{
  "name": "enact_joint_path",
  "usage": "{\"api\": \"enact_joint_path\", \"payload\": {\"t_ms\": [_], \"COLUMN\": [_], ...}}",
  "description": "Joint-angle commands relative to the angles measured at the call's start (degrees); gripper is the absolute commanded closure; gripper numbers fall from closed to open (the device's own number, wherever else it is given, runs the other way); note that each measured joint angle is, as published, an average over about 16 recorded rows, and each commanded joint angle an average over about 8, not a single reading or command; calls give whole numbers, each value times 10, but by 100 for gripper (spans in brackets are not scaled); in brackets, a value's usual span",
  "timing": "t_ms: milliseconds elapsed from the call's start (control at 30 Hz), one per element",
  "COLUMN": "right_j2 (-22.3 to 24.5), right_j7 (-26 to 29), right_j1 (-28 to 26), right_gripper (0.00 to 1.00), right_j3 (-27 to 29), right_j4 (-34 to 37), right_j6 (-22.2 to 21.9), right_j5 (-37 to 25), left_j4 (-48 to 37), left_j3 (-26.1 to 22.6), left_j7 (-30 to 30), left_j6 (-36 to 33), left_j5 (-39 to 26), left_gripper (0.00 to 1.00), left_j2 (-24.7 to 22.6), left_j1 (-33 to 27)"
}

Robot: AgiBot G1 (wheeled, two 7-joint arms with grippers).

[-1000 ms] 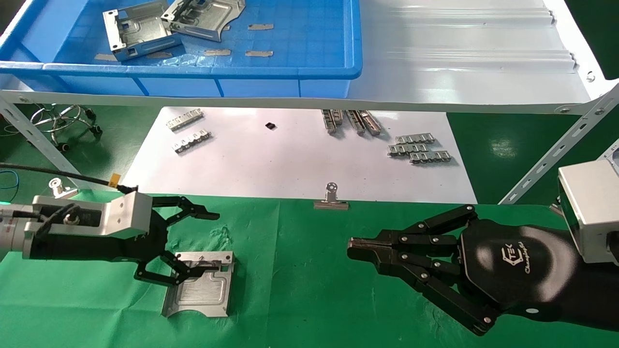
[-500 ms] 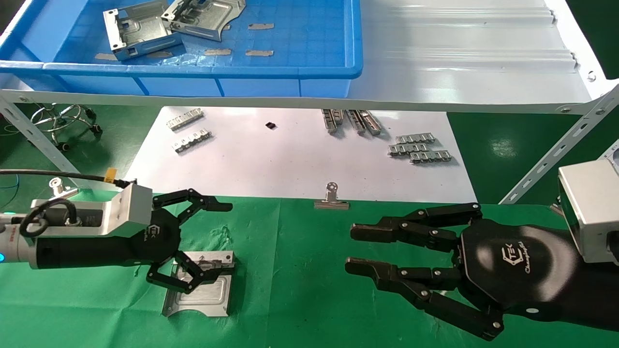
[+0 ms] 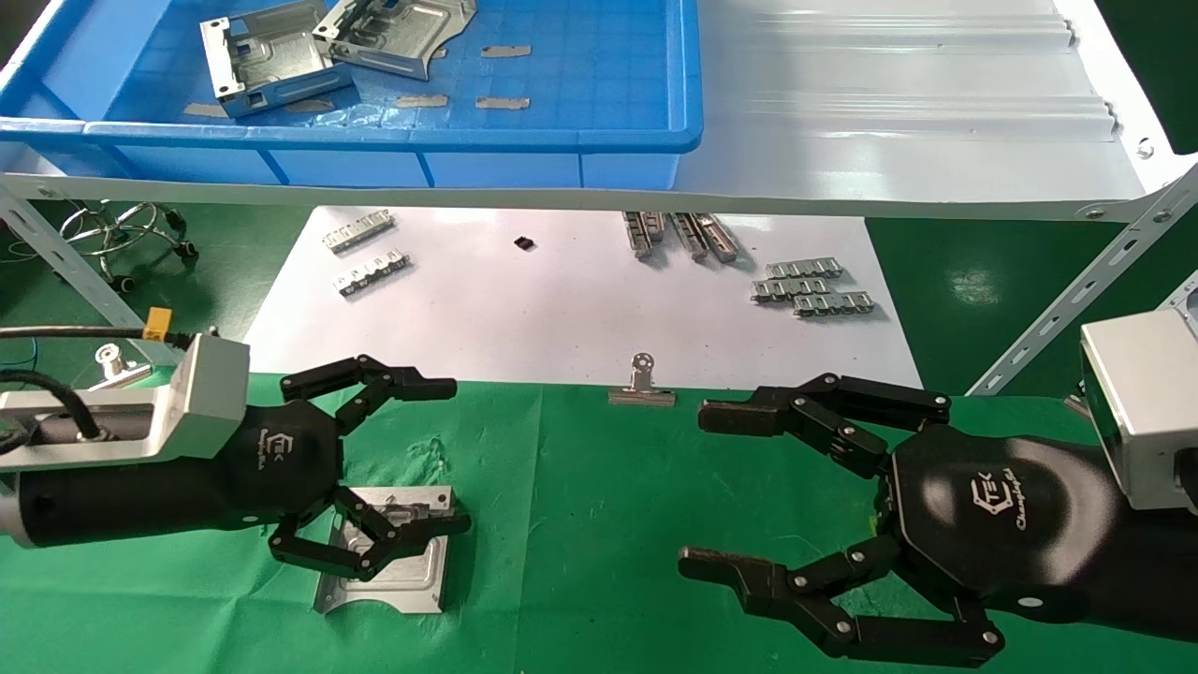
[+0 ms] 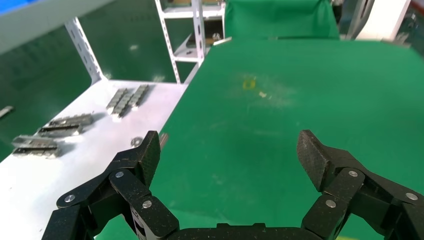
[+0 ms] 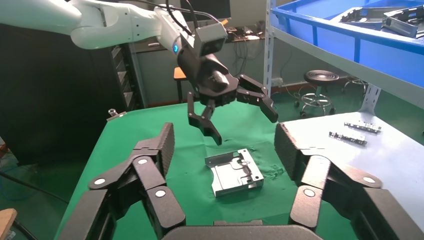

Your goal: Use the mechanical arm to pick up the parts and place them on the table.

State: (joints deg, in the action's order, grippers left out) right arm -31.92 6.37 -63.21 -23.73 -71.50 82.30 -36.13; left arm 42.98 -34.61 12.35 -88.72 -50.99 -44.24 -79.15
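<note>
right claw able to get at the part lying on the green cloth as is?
Probably yes. The right claw is open, with bare table between it and the part; but the open left claw hangs just above the part.

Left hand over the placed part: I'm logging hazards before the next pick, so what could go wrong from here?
1. The left hand hangs open just above the part on the table; a low finger might drag it.
2. The open right hand faces the left one across the cloth, so both moving inward might collide.
</note>
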Motion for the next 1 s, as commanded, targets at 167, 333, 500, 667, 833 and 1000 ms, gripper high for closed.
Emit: {"api": "enact_joint_path", "payload": {"t_ms": [167,333,500,667,833,1000], "right_j2": [0,0,0,0,0,0], "right_j7": [0,0,0,0,0,0], "right_j1": [0,0,0,0,0,0], "right_gripper": [0,0,0,0,0,0], "right_j3": [0,0,0,0,0,0], "right_j4": [0,0,0,0,0,0], "right_j6": [0,0,0,0,0,0], "right_j5": [0,0,0,0,0,0], "left_j4": [67,123,179,235,284,319], "left_j3": [41,75,109,143,172,194], "left_j7": [-51,-93,-135,-177,-214,-237], "left_j6": [7,12,18,23,28,31], "left_j5": [20,37,53,70,85,96], "left_gripper": [0,0,0,0,0,0], "left_j2": [20,37,54,71,86,96], "left_j1": [39,71,103,135,163,183]}}
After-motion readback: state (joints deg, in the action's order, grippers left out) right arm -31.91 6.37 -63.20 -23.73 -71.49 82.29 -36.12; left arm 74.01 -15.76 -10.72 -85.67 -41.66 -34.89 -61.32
